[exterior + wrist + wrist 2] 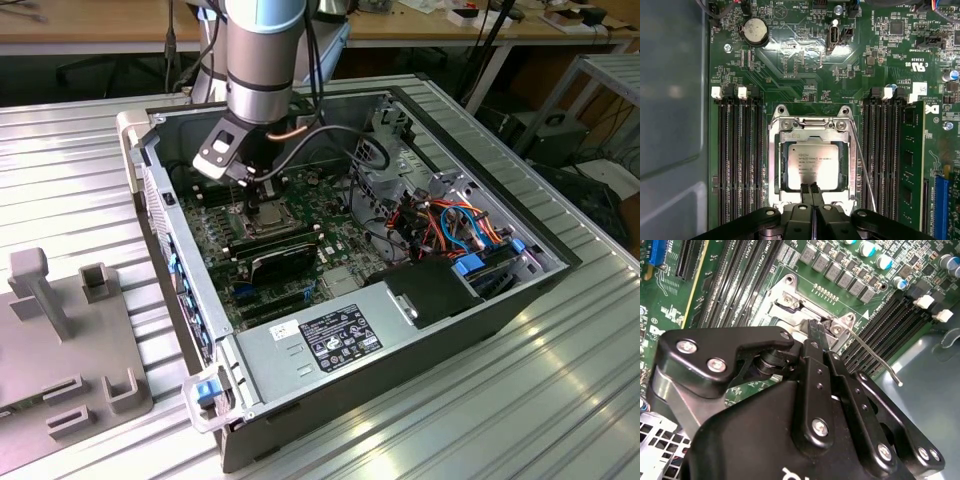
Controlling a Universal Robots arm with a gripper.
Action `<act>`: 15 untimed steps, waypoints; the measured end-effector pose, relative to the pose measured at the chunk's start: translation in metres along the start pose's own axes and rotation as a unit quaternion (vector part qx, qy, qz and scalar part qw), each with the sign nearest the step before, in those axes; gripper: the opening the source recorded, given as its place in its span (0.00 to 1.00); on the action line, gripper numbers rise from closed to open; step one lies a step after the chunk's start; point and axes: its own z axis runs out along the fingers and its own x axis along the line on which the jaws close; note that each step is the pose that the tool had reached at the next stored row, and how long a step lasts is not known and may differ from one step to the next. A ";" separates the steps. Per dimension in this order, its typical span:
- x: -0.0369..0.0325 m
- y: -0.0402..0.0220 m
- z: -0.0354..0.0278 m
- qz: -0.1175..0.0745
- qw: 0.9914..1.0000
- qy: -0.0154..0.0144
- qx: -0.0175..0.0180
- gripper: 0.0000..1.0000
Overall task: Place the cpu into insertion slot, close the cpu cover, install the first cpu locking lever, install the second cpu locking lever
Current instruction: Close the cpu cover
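Probably lever step: silver-grey square chip (268, 213) under silver frame (774, 165); black gripper (250, 190) clenched empty at chip's 11 o'clock, exterior view; loose wire lever (863, 172) needs hooking.

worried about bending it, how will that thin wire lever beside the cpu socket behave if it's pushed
The lever is a long thin wire, so it will probably flex springily rather than stay stiff. Its bare metal looks smooth, so a push may slip off. One end tucks in by the cpu cover, so it likely swings rather than slides.
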 end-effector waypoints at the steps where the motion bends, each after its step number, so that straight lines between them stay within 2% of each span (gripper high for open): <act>1: 0.0000 -0.0001 0.0003 0.000 1.000 0.000 0.000 0.11; 7: 0.0000 0.0000 -0.0013 0.000 1.000 0.000 0.000 0.11; 13: -0.0001 0.0002 -0.0057 0.000 1.000 -0.003 0.000 0.11; 15: -0.0002 0.0035 -0.0058 0.000 1.000 -0.003 0.000 0.11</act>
